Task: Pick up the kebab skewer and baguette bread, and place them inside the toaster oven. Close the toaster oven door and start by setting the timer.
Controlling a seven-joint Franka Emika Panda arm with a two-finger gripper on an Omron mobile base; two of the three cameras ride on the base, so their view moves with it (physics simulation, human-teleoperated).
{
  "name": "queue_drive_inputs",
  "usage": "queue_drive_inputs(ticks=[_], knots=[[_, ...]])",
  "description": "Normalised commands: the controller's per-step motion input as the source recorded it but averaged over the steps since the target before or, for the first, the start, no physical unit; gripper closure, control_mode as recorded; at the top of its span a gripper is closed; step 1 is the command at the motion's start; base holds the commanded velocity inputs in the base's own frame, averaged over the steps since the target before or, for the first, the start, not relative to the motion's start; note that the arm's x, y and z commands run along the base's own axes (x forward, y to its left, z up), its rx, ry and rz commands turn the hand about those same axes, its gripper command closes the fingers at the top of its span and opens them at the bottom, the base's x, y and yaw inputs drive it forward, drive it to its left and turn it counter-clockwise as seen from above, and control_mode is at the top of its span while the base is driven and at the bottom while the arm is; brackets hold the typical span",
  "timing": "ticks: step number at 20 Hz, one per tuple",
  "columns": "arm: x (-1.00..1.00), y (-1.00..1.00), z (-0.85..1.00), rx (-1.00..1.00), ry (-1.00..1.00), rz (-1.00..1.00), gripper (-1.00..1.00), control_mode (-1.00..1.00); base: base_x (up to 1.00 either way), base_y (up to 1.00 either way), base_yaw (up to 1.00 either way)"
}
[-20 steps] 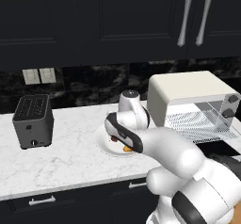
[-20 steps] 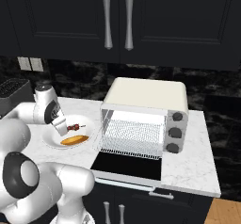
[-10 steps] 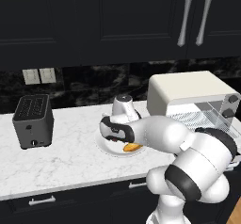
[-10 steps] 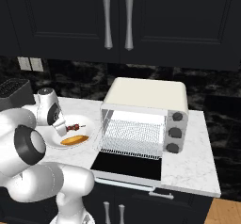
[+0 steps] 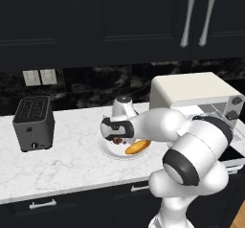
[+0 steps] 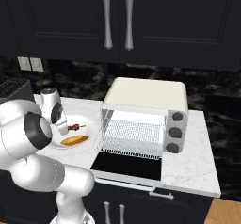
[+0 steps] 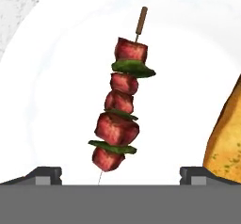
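Marble counter (image 5: 72, 160) carries the plate (image 7: 56, 77); beside it, the toaster oven (image 6: 146, 119) door (image 6: 127, 166) overhangs the counter's edge; gripper (image 7: 120, 173) fingers wide above the kebab skewer (image 7: 120, 110).

plate (image 5: 107, 149): white, round, set back from the front edge of the counter, about the middle
toaster (image 5: 32, 122): dark grey, slots on top, far left of the counter
counter (image 5: 67, 165): white marble
cupboards (image 6: 70, 20): black, up high, long silver handles (image 6: 107, 18)
wall: black, two pale sockets (image 5: 39, 77)
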Motion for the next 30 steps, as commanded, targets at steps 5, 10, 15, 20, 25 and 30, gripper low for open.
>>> queue_drive_inputs(ticks=[5, 10, 15, 20, 25, 30], knots=[[0.05, 0.03, -0.16, 0.00, 0.01, -0.02, -1.00, -1.00, 0.00, 0.00, 0.00], [0.02, 0.01, -0.16, 0.00, 0.04, -0.02, -1.00, -1.00, 0.00, 0.00, 0.00], [0.00, 0.00, -0.16, 0.00, 0.05, -0.01, -1.00, -1.00, 0.00, 0.00, 0.00], [0.04, 0.00, -0.11, 0.00, 0.05, 0.00, -1.00, -1.00, 0.00, 0.00, 0.00], [0.11, 0.00, -0.23, 0.00, 0.03, 0.00, -1.00, -1.00, 0.00, 0.00, 0.00], [0.14, 0.03, -0.02, 0.00, 0.00, 0.00, -1.00, -1.00, 0.00, 0.00, 0.00]])
